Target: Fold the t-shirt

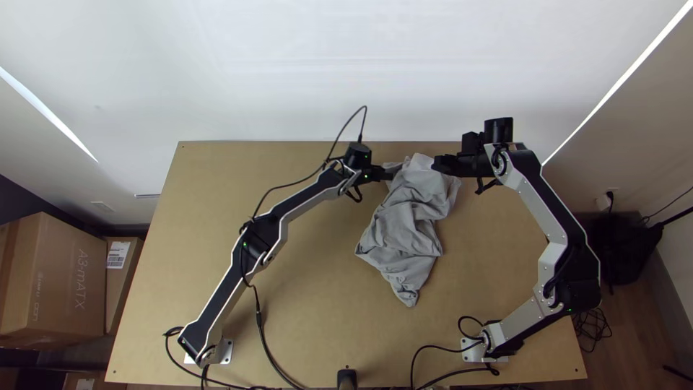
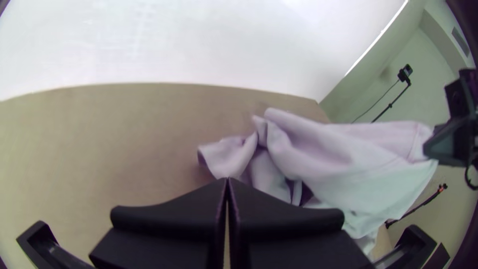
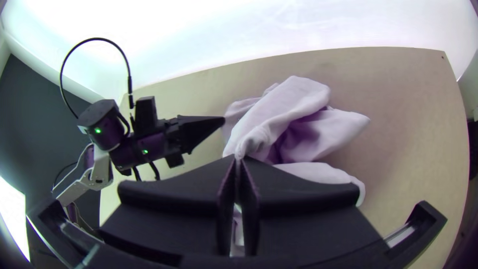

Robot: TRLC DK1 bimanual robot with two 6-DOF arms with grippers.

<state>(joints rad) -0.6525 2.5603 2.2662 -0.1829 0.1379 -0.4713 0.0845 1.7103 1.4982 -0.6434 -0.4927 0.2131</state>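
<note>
The right gripper (image 1: 437,165) was clenched on the grey t-shirt (image 1: 408,224), a bit of cloth pinched between its fingertips. The shirt lay bunched and creased, rising to that grip; from there it ran towards the table's near edge, narrowing to a point on the wooden table (image 1: 325,289). Which part of the garment was pinched could not be told.

Across from the right gripper, the left gripper (image 1: 390,172) pointed towards it, with the shirt's upper end between the two. Its fingers (image 2: 174,214) were closed together with no cloth between them, their tips right beside the shirt; whether they touched it could not be told.

Well apart from the left gripper, beyond the table's left edge, stood a large cardboard box (image 1: 58,282), with a smaller labelled box (image 1: 121,278) just beside it. What either held could not be told.
</note>
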